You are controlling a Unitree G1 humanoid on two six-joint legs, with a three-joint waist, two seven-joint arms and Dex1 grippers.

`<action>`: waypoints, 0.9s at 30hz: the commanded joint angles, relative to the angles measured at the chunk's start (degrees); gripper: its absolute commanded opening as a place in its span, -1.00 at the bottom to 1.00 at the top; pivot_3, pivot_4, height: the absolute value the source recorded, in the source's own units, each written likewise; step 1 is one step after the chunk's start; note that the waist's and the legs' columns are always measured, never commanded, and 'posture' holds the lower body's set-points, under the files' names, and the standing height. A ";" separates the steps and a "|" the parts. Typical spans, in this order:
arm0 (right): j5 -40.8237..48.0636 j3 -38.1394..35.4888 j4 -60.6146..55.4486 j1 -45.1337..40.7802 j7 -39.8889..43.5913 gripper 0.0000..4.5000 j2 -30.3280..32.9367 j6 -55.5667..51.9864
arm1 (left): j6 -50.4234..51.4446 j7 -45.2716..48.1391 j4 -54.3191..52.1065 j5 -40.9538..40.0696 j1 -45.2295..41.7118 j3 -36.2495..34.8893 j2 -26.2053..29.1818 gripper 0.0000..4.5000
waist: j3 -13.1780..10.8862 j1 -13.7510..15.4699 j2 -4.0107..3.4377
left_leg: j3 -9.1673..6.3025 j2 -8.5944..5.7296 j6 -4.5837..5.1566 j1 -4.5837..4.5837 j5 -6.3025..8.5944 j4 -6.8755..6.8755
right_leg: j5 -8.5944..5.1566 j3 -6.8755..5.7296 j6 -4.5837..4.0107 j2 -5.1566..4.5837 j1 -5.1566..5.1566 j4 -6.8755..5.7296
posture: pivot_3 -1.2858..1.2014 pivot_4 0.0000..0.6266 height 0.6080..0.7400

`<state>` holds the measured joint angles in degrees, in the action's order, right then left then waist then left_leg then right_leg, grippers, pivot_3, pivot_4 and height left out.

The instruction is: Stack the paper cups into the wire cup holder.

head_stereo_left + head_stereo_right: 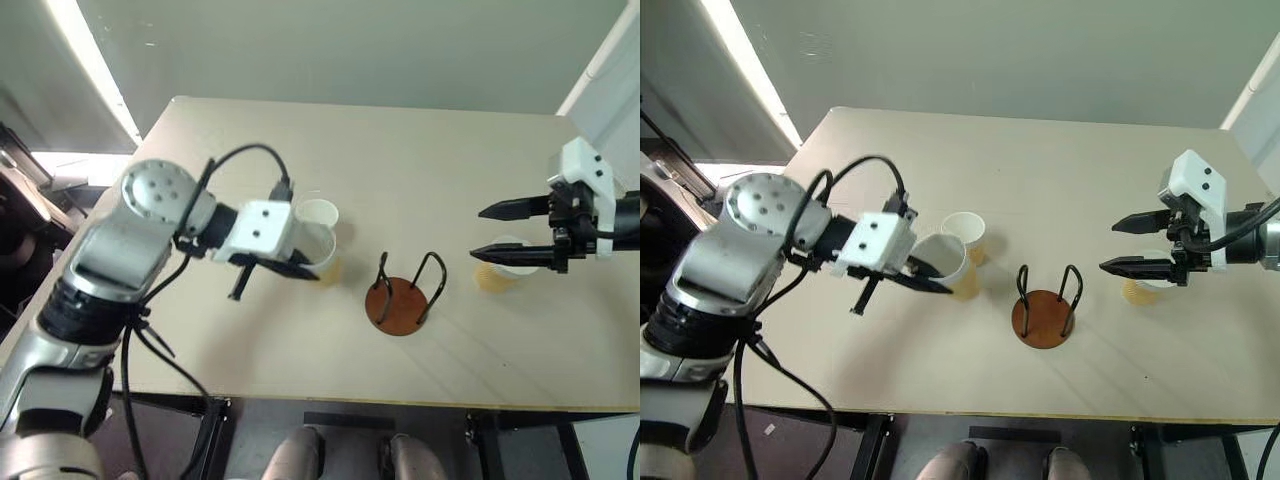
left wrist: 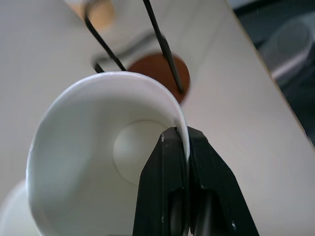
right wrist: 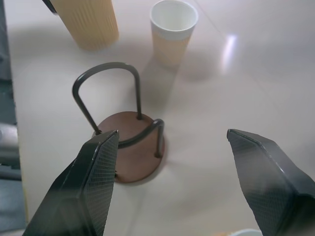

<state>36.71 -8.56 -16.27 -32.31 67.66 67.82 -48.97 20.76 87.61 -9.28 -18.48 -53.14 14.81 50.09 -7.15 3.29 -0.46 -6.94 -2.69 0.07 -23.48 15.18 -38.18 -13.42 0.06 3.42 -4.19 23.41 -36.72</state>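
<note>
Surface (image 1: pixel 400 160), pale and broad, carries everything, and the wire cup holder (image 1: pixel 403 297) stands near its front edge as the landmark: a reddish-brown disc with two upright black wire loops, nothing inside it. To the left of the holder the left hand (image 1: pixel 925 275) is clenched on the rim of one paper cup (image 1: pixel 943 258), one finger inside the white wall and one outside, the cup tilted with its mouth toward the hand's own camera. Just behind that cup, a second paper cup (image 1: pixel 320 214) stands upright on the surface, also left of the holder. To the right of the holder the right hand (image 1: pixel 490 231) hovers with its two black fingers spread wide, grasping nothing. The third paper cup (image 1: pixel 500 272) stands beneath those fingers, right of the holder.
</note>
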 commanded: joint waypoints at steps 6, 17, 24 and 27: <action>5.03 -10.87 -2.30 5.96 2.34 0.61 0.85 0.49 | -2.13 4.89 11.27 -2.35 -15.14 1.87 -7.26 -0.98 | 0.00 0.17 0.00 | 0.03 0.01 0.02 -0.08 0.00 -0.07 | 0.01 0.01 0.03 -0.01 0.03 0.01 | 0.03 -0.52 1.00; 7.32 -16.52 -5.52 12.03 0.75 0.61 0.49 0.69 | -9.20 4.89 24.10 -7.41 -26.46 11.05 -15.15 -0.98 | 0.00 0.29 -0.01 | 0.09 0.04 0.06 -0.34 0.02 -0.13 | 0.05 0.01 0.09 0.01 0.21 0.06 | 0.03 -0.52 1.00; 8.36 -20.81 -8.02 15.68 -1.50 0.61 0.43 -0.88 | -12.26 4.89 22.74 -11.47 -26.28 19.70 -14.18 -0.98 | 0.00 0.40 -0.01 | 0.15 0.07 0.08 -0.41 0.03 -0.14 | 0.05 0.01 0.10 0.02 0.27 0.06 | 0.03 -0.52 1.00; 8.81 -22.19 -9.01 17.20 -2.28 0.61 0.18 -1.32 | -13.69 4.89 23.29 -11.77 -25.88 22.31 -14.10 -0.98 | 0.00 0.44 -0.01 | 0.17 0.07 0.08 -0.45 0.03 -0.19 | 0.07 0.01 0.13 0.02 0.28 0.08 | 0.03 -0.52 1.00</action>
<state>44.48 -27.64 -23.80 -15.01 65.98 67.76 -50.27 8.75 90.39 15.26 -29.39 -77.90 37.00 35.67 -7.15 3.74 -0.47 -6.77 -2.62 0.15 -23.93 15.21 -38.39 -13.35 0.07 3.55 -4.17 23.68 -36.64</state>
